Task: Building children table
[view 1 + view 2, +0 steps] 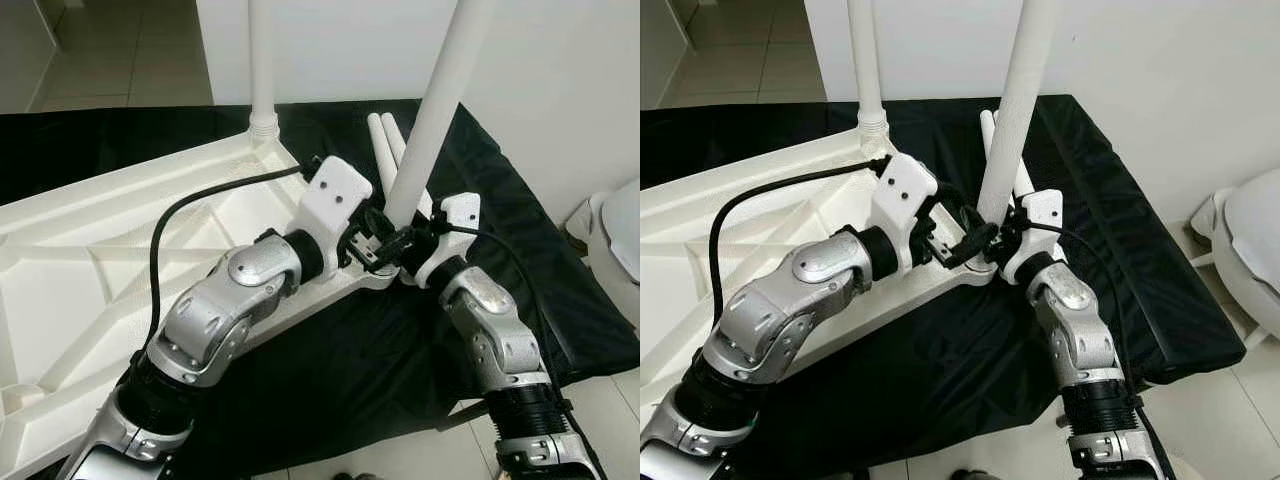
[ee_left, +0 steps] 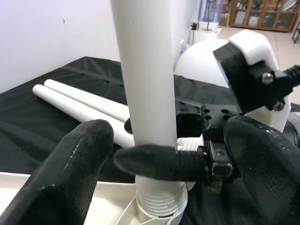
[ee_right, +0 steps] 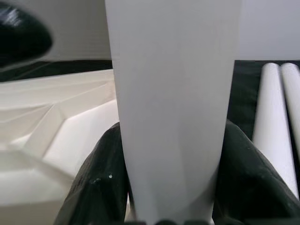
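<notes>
Lying upside down on a black cloth (image 1: pixel 330 370), the white plastic tabletop (image 1: pixel 90 270) shows its ribbed, moulded underside, matte and smooth. A round white leg (image 1: pixel 262 60) stands upright in the far corner socket. A second leg (image 1: pixel 435 110), a smooth pale tube, rises tilted from the near corner, its threaded base visible at the socket in the left wrist view. The right claw (image 1: pixel 1008 232) is clamped around this tube just above the socket, its glossy black fingers (image 3: pixel 105 183) pressed to either side. The left claw (image 1: pixel 372 238) sits at the same spot from the other side, its fingers (image 2: pixel 70 164) spread apart with the tube between them, not closed on it. Two spare legs (image 1: pixel 385 150) lie side by side on the cloth just behind. A white rounded object (image 1: pixel 1255 240) stands off to the right.
</notes>
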{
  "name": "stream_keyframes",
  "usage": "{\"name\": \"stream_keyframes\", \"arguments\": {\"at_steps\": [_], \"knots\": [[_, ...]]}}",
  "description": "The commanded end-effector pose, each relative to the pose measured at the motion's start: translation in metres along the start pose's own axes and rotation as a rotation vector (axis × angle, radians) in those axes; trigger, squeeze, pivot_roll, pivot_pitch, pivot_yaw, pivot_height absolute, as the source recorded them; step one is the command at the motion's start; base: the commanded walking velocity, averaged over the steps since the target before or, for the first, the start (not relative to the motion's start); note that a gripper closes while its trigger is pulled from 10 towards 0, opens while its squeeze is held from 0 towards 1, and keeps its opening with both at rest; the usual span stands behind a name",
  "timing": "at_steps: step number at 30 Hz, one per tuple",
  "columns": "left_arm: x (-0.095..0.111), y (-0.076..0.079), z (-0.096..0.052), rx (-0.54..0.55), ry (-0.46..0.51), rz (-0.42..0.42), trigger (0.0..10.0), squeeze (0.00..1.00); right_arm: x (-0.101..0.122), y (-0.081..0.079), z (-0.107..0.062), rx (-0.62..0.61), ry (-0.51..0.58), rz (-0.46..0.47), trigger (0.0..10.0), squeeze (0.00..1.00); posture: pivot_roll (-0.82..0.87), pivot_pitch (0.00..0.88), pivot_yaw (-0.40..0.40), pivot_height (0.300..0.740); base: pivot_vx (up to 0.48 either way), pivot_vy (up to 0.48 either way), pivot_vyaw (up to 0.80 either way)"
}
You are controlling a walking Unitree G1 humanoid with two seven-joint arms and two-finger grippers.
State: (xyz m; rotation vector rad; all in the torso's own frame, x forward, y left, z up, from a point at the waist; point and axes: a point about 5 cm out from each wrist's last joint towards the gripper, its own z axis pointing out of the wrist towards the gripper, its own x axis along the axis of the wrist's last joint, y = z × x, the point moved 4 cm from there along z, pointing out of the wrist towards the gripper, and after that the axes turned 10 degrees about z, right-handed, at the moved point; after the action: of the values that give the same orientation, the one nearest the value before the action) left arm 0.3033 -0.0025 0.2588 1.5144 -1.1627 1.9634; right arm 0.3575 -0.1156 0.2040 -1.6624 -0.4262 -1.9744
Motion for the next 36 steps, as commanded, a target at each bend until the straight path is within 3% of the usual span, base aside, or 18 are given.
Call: {"name": "stream_keyframes", "arguments": {"at_steps": [1,2,14,17,26,34,35,36], "knots": [[0.010,0.005,0.001,-0.092,0.052,0.008,10.0,0.30,0.000,-0.006,0.003,0.067,-0.009,-0.006,10.0,0.00,0.01,0.118,-0.054,0.740,0.000,0.000,0.00],[0.013,0.001,0.002,-0.082,0.062,0.010,10.0,0.00,0.002,-0.011,0.002,0.128,-0.018,-0.043,10.0,0.00,0.01,0.114,-0.053,0.740,0.000,0.000,0.00],[0.024,-0.013,0.002,-0.066,0.104,-0.010,10.0,0.00,-0.007,-0.023,-0.004,0.290,-0.101,-0.120,10.0,0.00,0.01,0.098,-0.047,0.740,0.000,0.000,0.00],[0.033,-0.020,0.003,-0.071,0.141,-0.058,10.0,0.00,-0.010,-0.025,-0.006,0.333,-0.123,-0.139,10.0,0.00,0.00,0.085,-0.041,0.740,0.000,0.000,0.00],[0.053,-0.029,0.002,-0.083,0.218,-0.136,10.0,0.00,-0.015,-0.027,-0.008,0.354,-0.141,-0.168,10.0,0.00,0.00,0.067,-0.030,0.740,0.000,0.000,0.00],[0.058,-0.030,0.000,-0.091,0.246,-0.183,10.0,0.00,-0.016,-0.027,-0.008,0.359,-0.143,-0.172,10.0,0.00,0.00,0.058,-0.028,0.740,0.000,0.000,0.00],[0.059,-0.030,0.000,-0.091,0.253,-0.197,0.0,0.00,-0.016,-0.027,-0.008,0.360,-0.144,-0.175,10.0,0.00,0.00,0.055,-0.027,0.740,0.000,0.000,0.00],[0.059,-0.030,0.000,-0.092,0.256,-0.205,0.0,0.00,-0.016,-0.027,-0.008,0.361,-0.144,-0.177,10.0,0.00,0.00,0.054,-0.027,0.740,0.000,0.000,0.00]]}}
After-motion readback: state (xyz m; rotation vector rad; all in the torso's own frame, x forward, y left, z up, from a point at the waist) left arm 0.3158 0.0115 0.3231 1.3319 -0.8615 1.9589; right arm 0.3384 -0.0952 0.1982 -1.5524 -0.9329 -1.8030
